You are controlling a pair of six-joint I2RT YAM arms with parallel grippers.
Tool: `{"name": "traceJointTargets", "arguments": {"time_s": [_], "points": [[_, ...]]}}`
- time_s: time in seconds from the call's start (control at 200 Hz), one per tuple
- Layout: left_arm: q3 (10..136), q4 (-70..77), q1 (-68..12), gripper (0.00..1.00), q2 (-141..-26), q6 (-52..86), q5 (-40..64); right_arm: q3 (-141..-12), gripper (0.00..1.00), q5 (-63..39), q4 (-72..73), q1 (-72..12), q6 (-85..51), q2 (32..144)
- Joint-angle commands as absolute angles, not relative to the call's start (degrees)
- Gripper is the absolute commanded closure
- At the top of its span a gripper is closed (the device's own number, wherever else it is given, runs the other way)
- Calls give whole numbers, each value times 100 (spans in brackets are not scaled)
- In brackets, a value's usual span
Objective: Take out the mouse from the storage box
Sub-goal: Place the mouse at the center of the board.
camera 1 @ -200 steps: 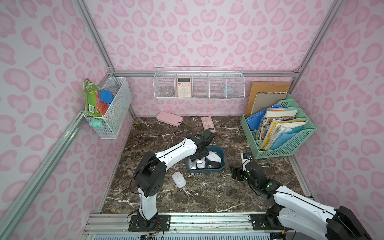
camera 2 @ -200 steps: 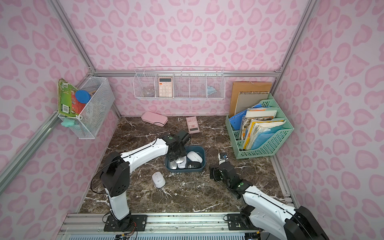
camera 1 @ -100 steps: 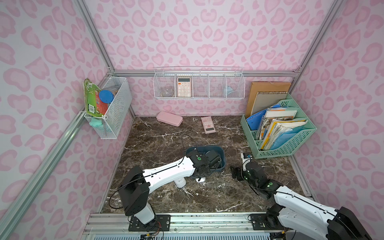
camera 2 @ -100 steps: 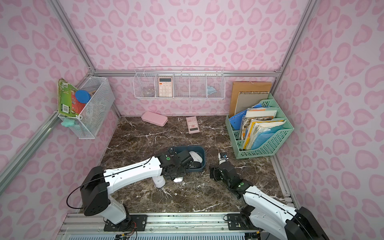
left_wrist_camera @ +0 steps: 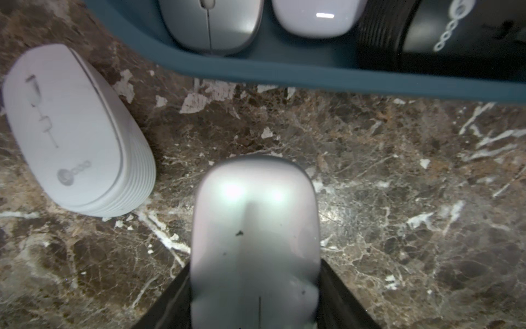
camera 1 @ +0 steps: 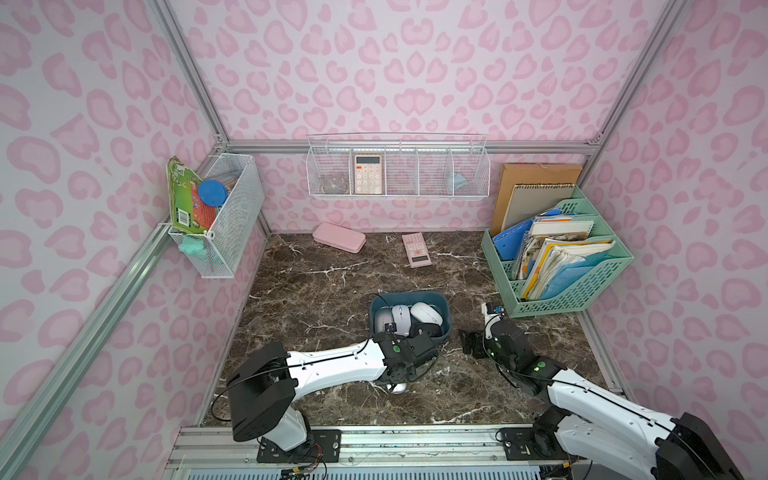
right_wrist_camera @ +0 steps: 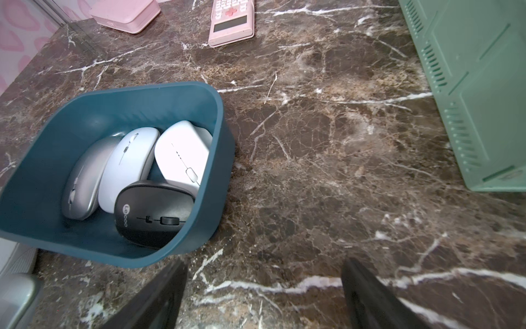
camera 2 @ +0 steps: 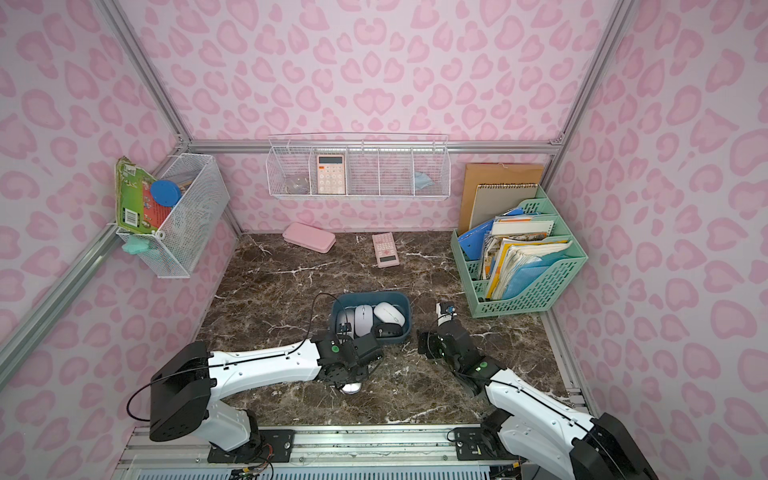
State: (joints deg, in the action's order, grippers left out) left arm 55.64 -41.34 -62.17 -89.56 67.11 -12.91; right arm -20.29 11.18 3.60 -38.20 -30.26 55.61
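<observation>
The brown marble-patterned tabletop (left_wrist_camera: 398, 185) lies under my left end effector (left_wrist_camera: 254, 273). Just ahead of it runs the wall of the shallow dark teal plastic storage box (left_wrist_camera: 284, 75), with four more mice inside. The left end effector's jaws pinch the flanks of a smooth pale silver-grey computer mouse (left_wrist_camera: 253, 222), rear end pointing forward, outside the box. I cannot tell whether it touches the tabletop. A white ribbed-edged mouse (left_wrist_camera: 71, 128) lies beside it, apart. My right end effector (right_wrist_camera: 264, 299) is spread and empty over bare tabletop, the box ahead and to one side. I judge the held mouse light, rigid and slippery on its glossy dome, so the flat sides at its waist are the place to grip.
</observation>
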Motion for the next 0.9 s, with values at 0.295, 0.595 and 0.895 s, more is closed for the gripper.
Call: {"name": "traceJointTargets", "arguments": {"time_s": [0.295, 0.595, 0.895], "points": [[5281, -3443, -6196, 41, -9322, 6471, -1161, -2142, 12, 1017, 203, -3850, -3356, 5606], [5172, -3310, -6143, 23, -9285, 6409, -1129, -2327, 12, 1002, 176, -3849, -3348, 5822], [4811, -3505, -6063, 10, -8282, 6227, -1608, -2692, 12, 1165, -63, -4008, -3208, 5982]]}}
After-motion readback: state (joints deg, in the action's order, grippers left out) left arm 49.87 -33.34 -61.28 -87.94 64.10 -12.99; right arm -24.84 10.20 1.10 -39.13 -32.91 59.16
